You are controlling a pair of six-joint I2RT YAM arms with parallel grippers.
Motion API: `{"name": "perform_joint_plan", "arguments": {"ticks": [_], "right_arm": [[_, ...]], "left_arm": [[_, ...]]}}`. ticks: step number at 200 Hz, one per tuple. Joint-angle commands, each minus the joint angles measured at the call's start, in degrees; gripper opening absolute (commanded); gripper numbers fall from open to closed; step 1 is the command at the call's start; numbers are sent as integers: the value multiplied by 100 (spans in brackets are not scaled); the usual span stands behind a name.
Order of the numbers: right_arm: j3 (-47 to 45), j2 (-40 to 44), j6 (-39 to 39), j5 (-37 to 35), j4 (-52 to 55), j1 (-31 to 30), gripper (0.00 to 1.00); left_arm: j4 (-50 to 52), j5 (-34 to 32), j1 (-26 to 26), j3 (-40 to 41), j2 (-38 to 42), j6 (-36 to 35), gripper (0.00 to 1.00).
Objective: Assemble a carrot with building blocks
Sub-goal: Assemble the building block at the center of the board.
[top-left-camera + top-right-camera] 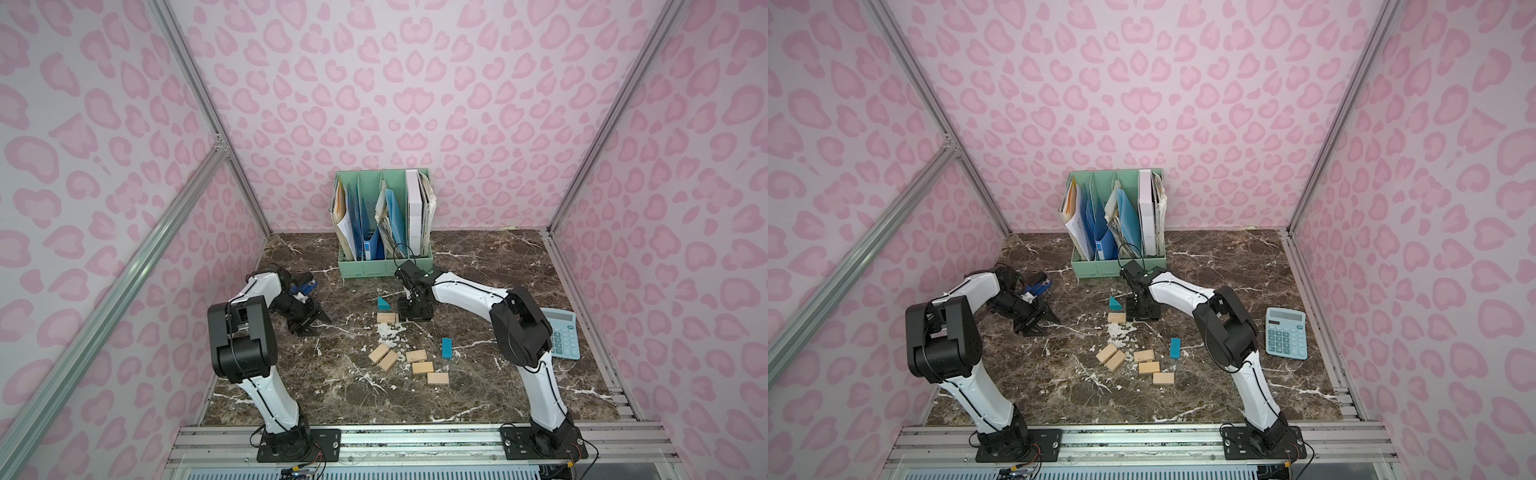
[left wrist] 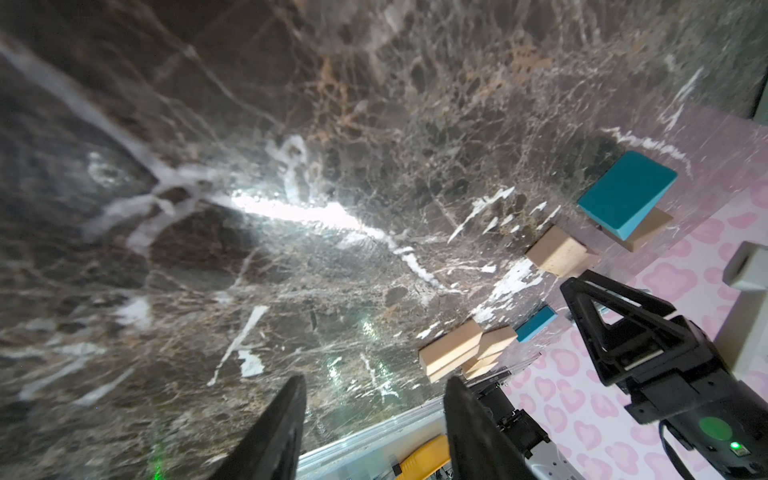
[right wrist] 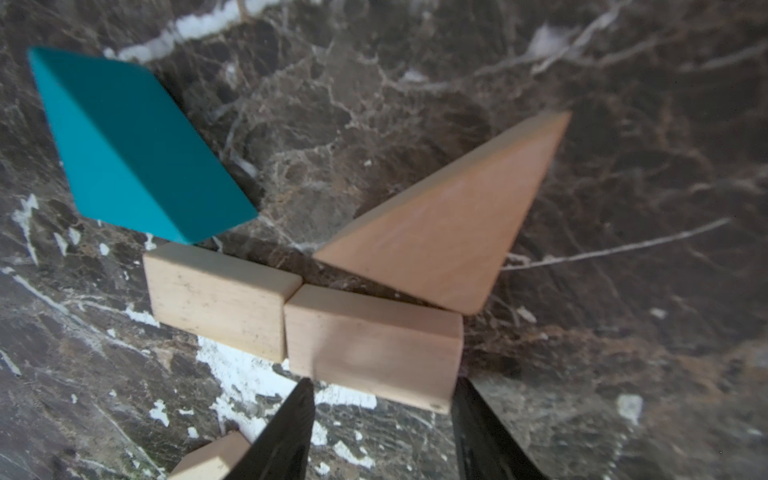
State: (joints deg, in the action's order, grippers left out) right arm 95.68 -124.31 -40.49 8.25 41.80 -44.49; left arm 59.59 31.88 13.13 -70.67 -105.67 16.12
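- The file rack (image 1: 384,268) stands at the back middle of my table (image 1: 478,266), against the wall.
- The calculator (image 1: 561,336) lies by the right edge, well apart from the blocks.
- In front of the rack, the left rectangle (image 3: 216,299) and the right rectangle (image 3: 374,349) lie end to end, touching.
- The left triangle (image 1: 384,304) lies just behind the left rectangle. The right triangle (image 3: 449,216) lies behind the right rectangle, a corner against it.
- Nearer me, a pair of blocks (image 1: 378,353) lies side by side, touching.
- Just right of that pair, three blocks (image 1: 422,367) step toward me and rightward.
- The lone block (image 1: 446,347) sits right of those three, apart from them.
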Motion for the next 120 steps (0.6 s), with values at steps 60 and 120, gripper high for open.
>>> {"name": "perform_joint_plan", "arguments": {"ticks": [60,120], "right_arm": [[-81,124,-174,62,-144,39,53],[841,352,107,-575,812,200,67]], "left_arm": [[123,38,6,-8,21,-118,55],[152,180,6,-187,-8,-75,55]]}}
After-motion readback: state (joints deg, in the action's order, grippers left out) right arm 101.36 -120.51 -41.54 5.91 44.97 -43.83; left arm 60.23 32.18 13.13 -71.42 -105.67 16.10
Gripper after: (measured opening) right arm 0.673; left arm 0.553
